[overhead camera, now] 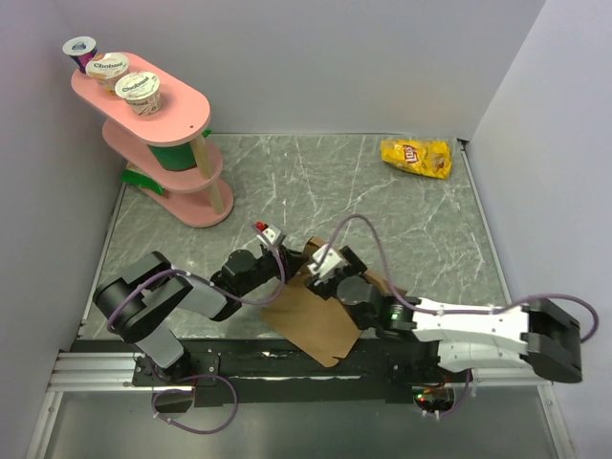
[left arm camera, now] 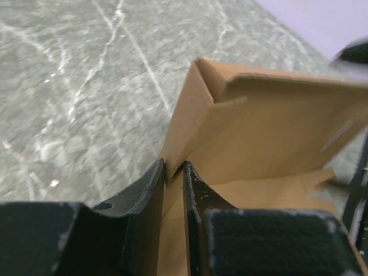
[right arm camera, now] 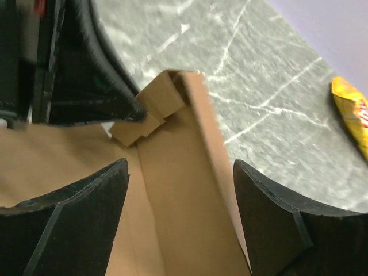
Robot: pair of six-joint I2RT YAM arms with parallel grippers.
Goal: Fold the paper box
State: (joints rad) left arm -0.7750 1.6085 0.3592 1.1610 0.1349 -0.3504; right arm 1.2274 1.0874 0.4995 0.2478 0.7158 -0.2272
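Paper box [overhead camera: 316, 320] is sitting at the table's [overhead camera: 382, 210] 6 o'clock edge, between the arms. Left gripper [left arm camera: 172, 169] is clamping a raised wall near the box's 11 o'clock corner. Right gripper [right arm camera: 181, 172] is hanging jaws apart astride the adjoining wall, holding nothing. I'm anchoring with left and planning on pressing right along the crease slowly, seating the corner tab [right arm camera: 138, 123].

You have one paper box [overhead camera: 316, 320] in front of you, and one bench [overhead camera: 316, 182]. Count one yellow chip bag [overhead camera: 416, 157]. There is one pink stand [overhead camera: 182, 105], with three shelves [overhead camera: 196, 206] that you can count, and three cups [overhead camera: 108, 65]. You are working with two arms [overhead camera: 172, 296] and two grippers: one left gripper [left arm camera: 172, 172] and one right gripper [right arm camera: 181, 172], with two fingers on each.
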